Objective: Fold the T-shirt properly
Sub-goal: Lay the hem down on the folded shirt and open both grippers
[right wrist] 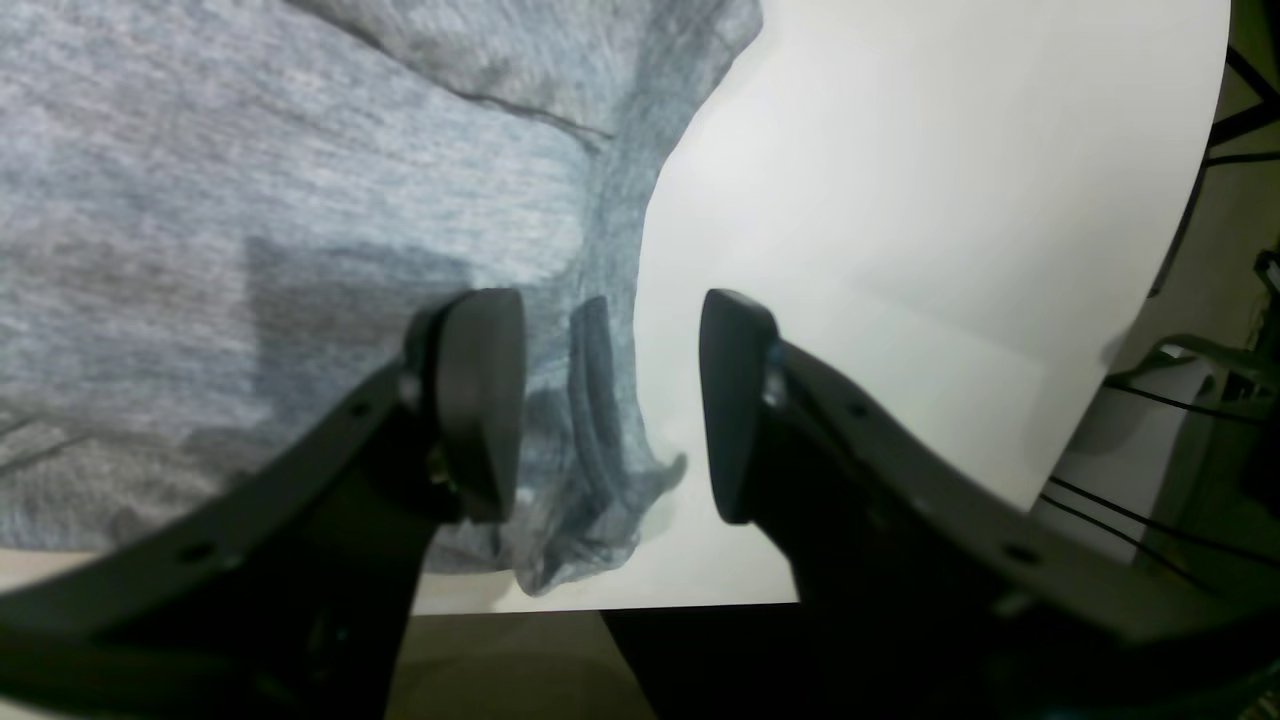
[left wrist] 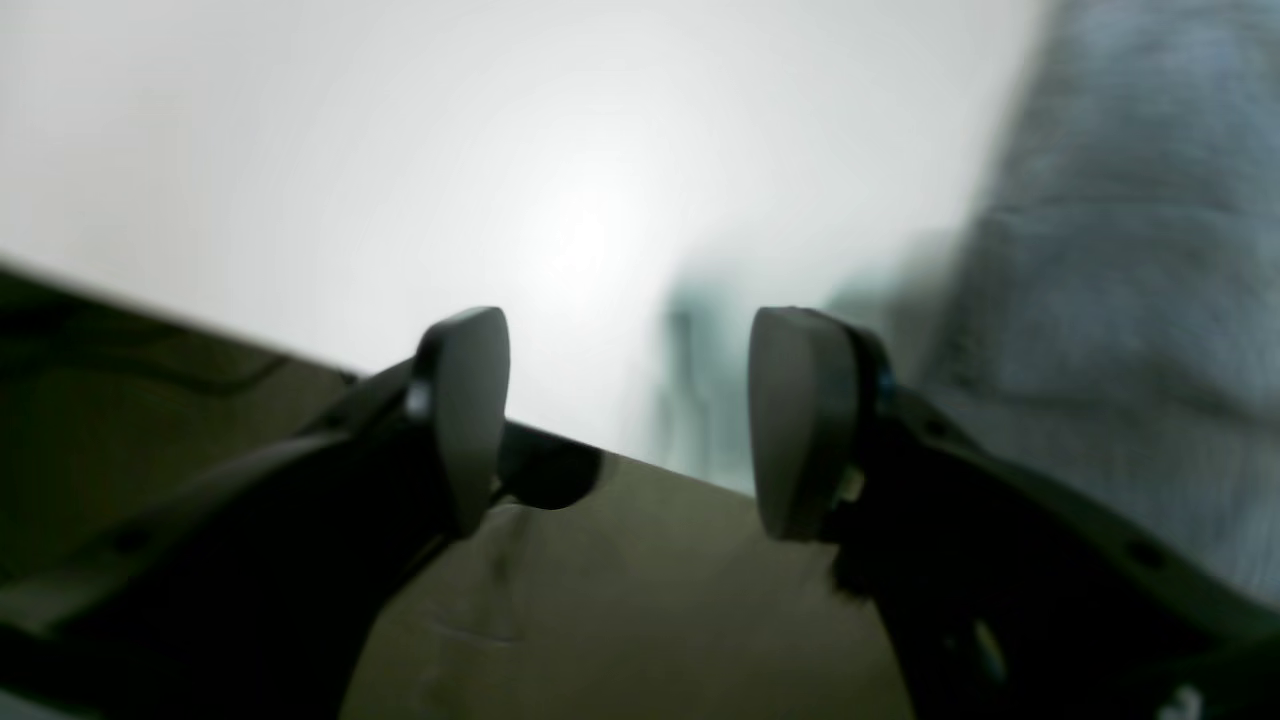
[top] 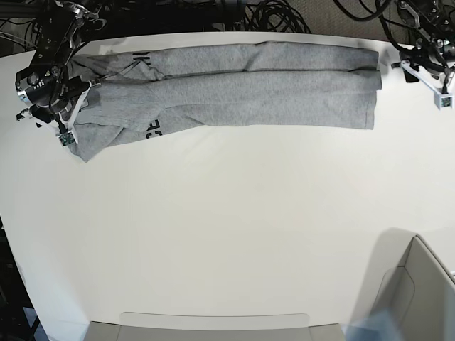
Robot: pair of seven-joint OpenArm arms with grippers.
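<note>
The heather-grey T-shirt (top: 249, 85) lies folded into a long strip across the far part of the white table (top: 227, 227), with bits of black lettering showing near its left end. My right gripper (right wrist: 610, 400) is open well above the shirt's rumpled left end (right wrist: 250, 200), and the cloth edge lies loose below its jaws. In the base view the right gripper (top: 65, 128) sits at that left end. My left gripper (left wrist: 628, 420) is open and empty over the table's edge, with the blurred shirt (left wrist: 1130, 250) to its right. In the base view the left gripper (top: 442, 92) hangs just off the shirt's right end.
Black cables (top: 284, 14) crowd the space behind the table's far edge. A pale open box (top: 412, 298) stands at the front right corner. A shallow grey tray (top: 213, 327) lies along the front edge. Cables and gear (right wrist: 1220, 380) sit past the table's side.
</note>
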